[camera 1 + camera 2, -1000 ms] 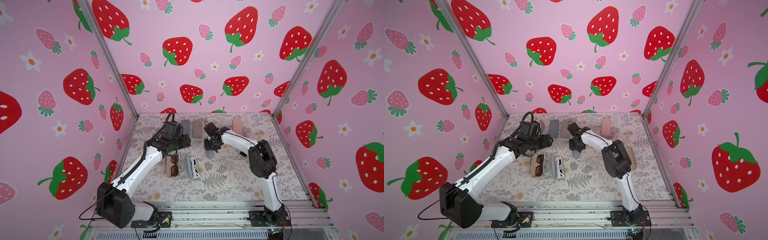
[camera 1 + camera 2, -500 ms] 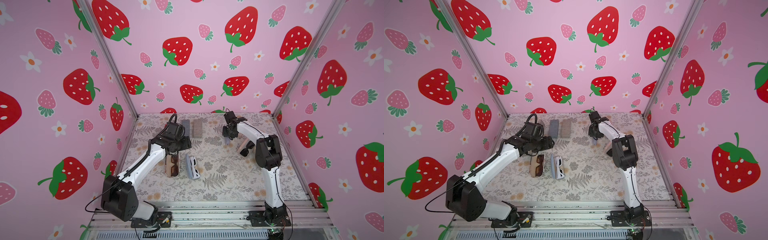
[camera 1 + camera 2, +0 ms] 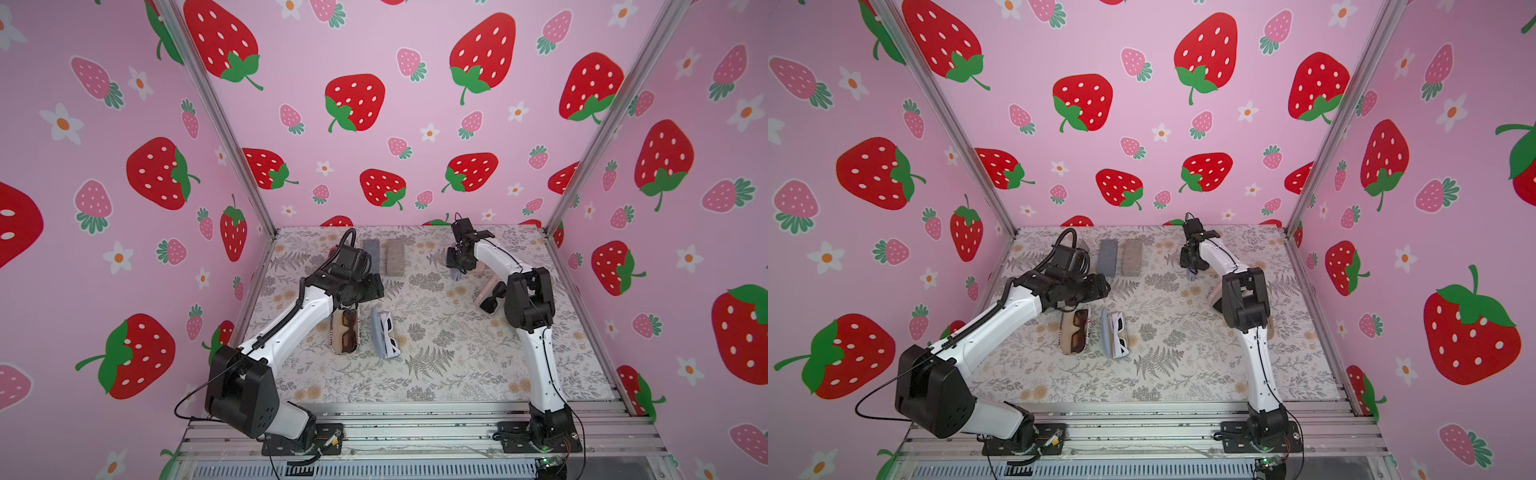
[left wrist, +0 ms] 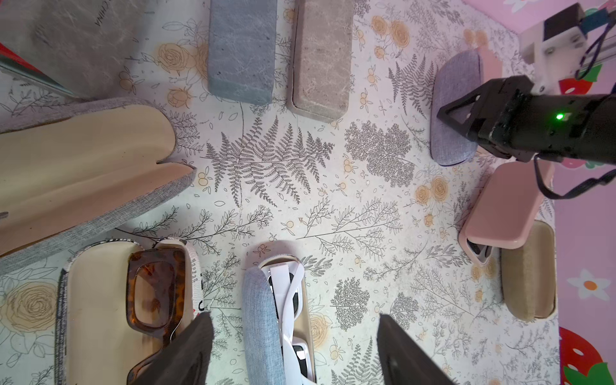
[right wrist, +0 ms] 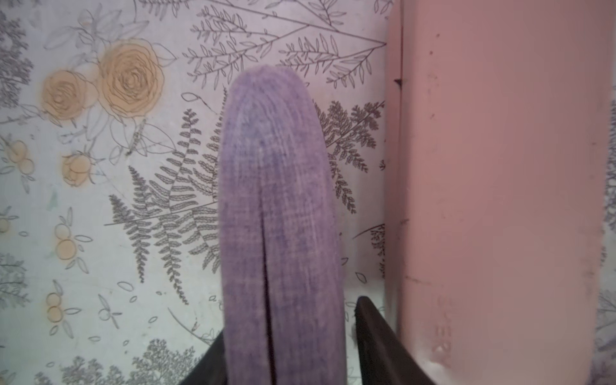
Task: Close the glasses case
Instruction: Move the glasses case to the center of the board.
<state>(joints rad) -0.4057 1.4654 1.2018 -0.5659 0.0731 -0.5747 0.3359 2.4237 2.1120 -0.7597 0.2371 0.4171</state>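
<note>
two arms work over one flowered mat; clock hours take twelve as the back wall in the top views. the task's thing, a lilac case, lies closed at one o'clock, its seam shut, just beside a pink case with a strip of mat between them. the right gripper straddles one end of the lilac case with its jaws parted; one finger stands clear of the fabric, so nothing is gripped. the left gripper hangs at nine o'clock, jaws wide and empty.

i count at least nine cases. besides those two there are:
- two shut boxes at eleven o'clock, a blue-grey box and a tan box
- one big grey case, open and empty
- one beige case
- three holding glasses

there are three pairs of glasses:
- brown glasses in a cream-lined case
- white glasses in a denim case
- black glasses in a second pink case, at three o'clock
</note>
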